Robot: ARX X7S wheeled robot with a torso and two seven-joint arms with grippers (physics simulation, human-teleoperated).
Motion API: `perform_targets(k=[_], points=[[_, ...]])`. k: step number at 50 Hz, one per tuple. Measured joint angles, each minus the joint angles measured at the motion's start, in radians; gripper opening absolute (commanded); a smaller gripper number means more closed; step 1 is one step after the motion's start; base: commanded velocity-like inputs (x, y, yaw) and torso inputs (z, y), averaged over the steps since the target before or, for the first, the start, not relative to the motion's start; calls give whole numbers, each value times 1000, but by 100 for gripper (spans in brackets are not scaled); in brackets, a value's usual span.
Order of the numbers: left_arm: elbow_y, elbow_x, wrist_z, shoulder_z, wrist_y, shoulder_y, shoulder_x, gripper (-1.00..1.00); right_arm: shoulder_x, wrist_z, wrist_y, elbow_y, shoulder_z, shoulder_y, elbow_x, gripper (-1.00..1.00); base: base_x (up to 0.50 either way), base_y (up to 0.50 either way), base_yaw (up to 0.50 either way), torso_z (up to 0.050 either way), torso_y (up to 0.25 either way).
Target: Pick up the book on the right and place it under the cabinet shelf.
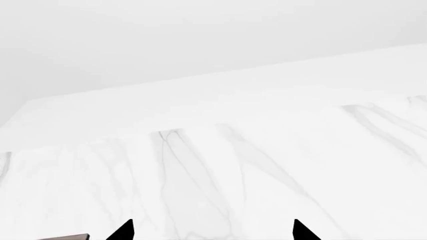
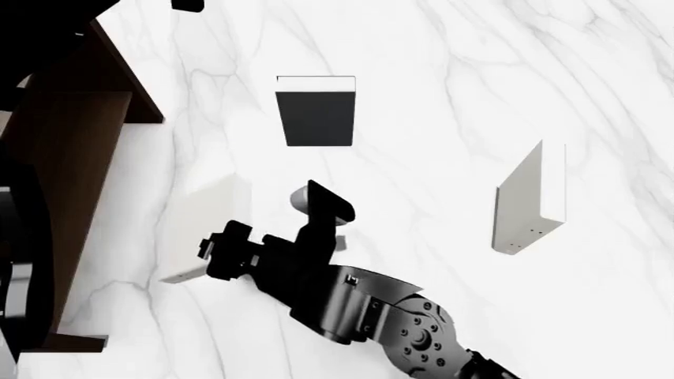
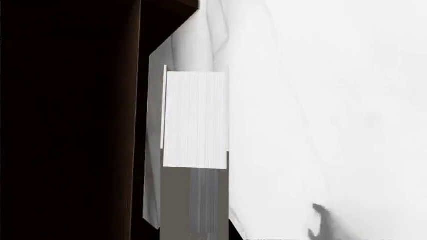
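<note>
My right gripper (image 2: 223, 254) is shut on the plain light-grey book (image 2: 205, 217). It holds the book on edge, tilted, just in front of the open side of the dark-brown cabinet (image 2: 74, 158). In the right wrist view the book's white page edge (image 3: 193, 120) and grey cover run out from between the jaws, with the dark cabinet (image 3: 67, 120) close beside it. The inner shelf board cannot be made out. My left gripper (image 1: 213, 232) is open and empty over bare marble; only its two black fingertips (image 1: 123, 231) show.
A black book with a white edge (image 2: 316, 118) stands upright on the marble table (image 2: 443, 79) beyond my right arm. A white upright slab with tiny dark dots (image 2: 532, 197) stands to the right. A sliver of brown wood (image 1: 63, 236) shows in the left wrist view.
</note>
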Motion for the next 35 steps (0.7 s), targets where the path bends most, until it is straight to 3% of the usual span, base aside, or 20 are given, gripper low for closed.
perform_targets(k=[33,34,35], points=[[-2,-5,-5,10,-5,-4,-4,100,-3,-163,-104,164,-73,0,58,-100,0,0,0,0,0],[-2,-6,-6,10,-5,-4,-4,100,-3,-166,-106,166,-75,0,60,100,0,0,3,0,0],[-2,-6,-6,10,-5,-4,-4,100,-3,-167,-105,169,-78,0,54,100,0,0,0,0,0]])
